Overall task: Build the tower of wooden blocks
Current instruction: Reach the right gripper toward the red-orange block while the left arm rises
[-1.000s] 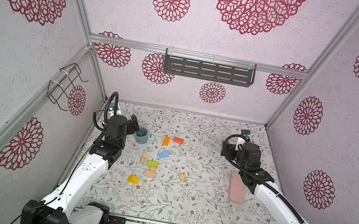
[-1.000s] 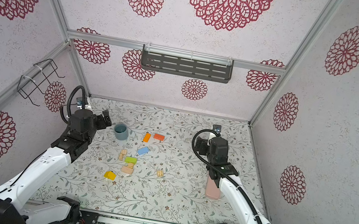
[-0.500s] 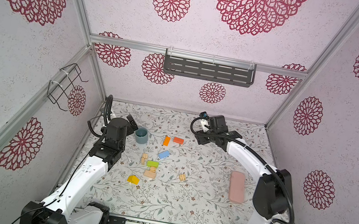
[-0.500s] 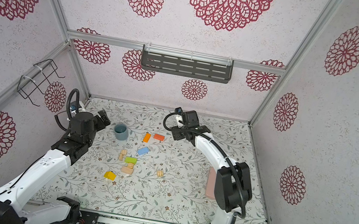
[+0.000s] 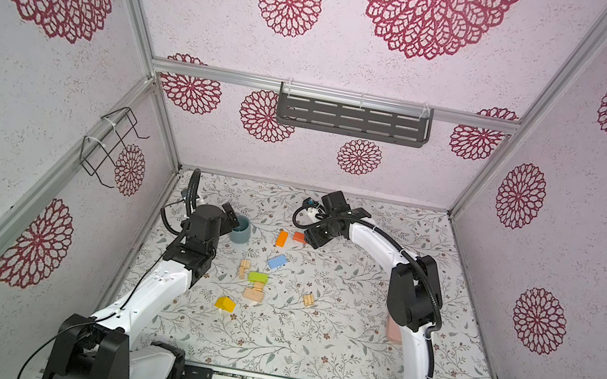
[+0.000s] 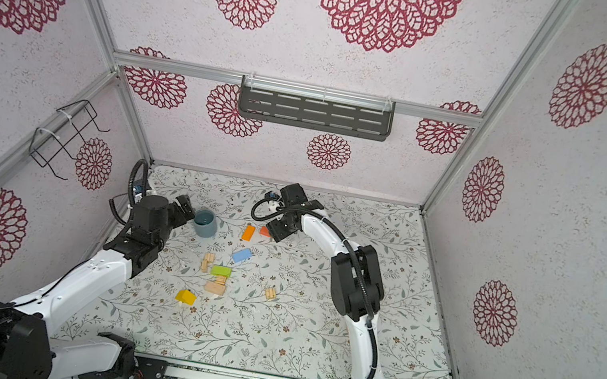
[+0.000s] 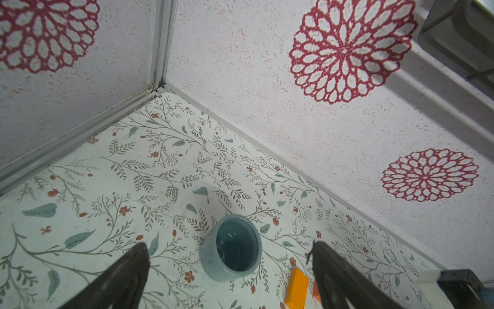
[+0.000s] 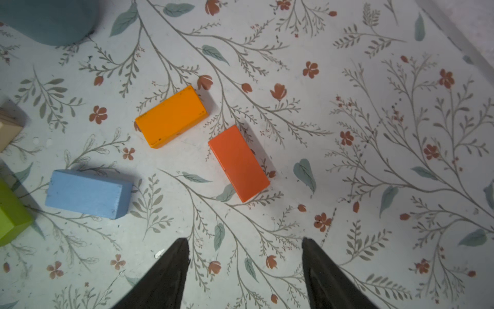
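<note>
grey-blue mug [image 5: 241,230] upright on floral mat [image 5: 307,347]; pink slab [image 5: 392,333] partly hidden.

Enclosure. Walls [image 5: 297,164]: pale, textured, crimson floral medallions, aluminium-framed. Slotted grey shelf [image 5: 352,120]: mounted on rear wall. Wire rack [image 5: 111,148]: side wall, left of and below shelf. Floor mat [image 5: 307,347]: white, leaf-and-flower print, beneath shelf. Lighting even.

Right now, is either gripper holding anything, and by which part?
Nothing is held: the left gripper is open near the mug, the right gripper open near the red block.
</note>
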`<state>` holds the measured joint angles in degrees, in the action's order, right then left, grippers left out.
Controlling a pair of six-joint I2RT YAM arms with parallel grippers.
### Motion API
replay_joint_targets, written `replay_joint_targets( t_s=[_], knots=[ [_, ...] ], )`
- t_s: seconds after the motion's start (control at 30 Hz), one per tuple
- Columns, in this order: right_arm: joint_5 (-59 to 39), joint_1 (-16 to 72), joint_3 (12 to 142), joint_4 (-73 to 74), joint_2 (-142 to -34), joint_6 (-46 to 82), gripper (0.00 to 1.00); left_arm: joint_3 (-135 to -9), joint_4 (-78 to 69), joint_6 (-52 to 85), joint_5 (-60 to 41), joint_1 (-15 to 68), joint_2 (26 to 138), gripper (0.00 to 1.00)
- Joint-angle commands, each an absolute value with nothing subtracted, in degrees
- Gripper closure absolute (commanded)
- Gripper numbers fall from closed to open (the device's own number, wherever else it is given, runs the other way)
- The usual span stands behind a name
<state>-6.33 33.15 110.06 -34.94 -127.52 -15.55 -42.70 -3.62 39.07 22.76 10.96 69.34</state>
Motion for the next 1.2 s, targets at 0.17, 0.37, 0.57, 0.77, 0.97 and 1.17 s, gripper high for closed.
replay_joint_targets(
  t_s=[0.17, 0.37, 0.57, 0.77, 0.97, 1.17],
  knots=[
    [-7.6, 33.49, 121.03, -42.17, -134.8, -19.15, 0.35, -41.31, -7.63, 41.37, 16.28, 7.41, 71.26, 0.03],
    [-7.36, 33.59, 124.46, -42.88, -138.1, -20.12, 0.36, -41.48, -8.26, 41.84, 14.69, 7.25, 72.45, 0.03],
    [-6.31, 33.57, 126.37, -42.9, -140.47, -20.21, 0.36, -41.48, -8.35, 42.37, 13.54, 7.12, 73.39, 0.03],
    [-6.55, 33.57, 127.35, -42.17, -141.77, -19.43, 0.36, -41.31, -8.53, 42.47, 13.37, 7.12, 73.22, 0.03],
    [-7.02, 33.71, 129.48, -41.92, -143.74, -18.51, 0.38, -41.14, -8.53, 42.63, 13.34, 7.03, 73.26, 0.03],
    [-6.98, 34.06, 132.11, -42.14, -145.82, -17.87, 0.41, -40.96, -8.57, 42.63, 13.28, 6.86, 73.21, 0.03]
  ],
)
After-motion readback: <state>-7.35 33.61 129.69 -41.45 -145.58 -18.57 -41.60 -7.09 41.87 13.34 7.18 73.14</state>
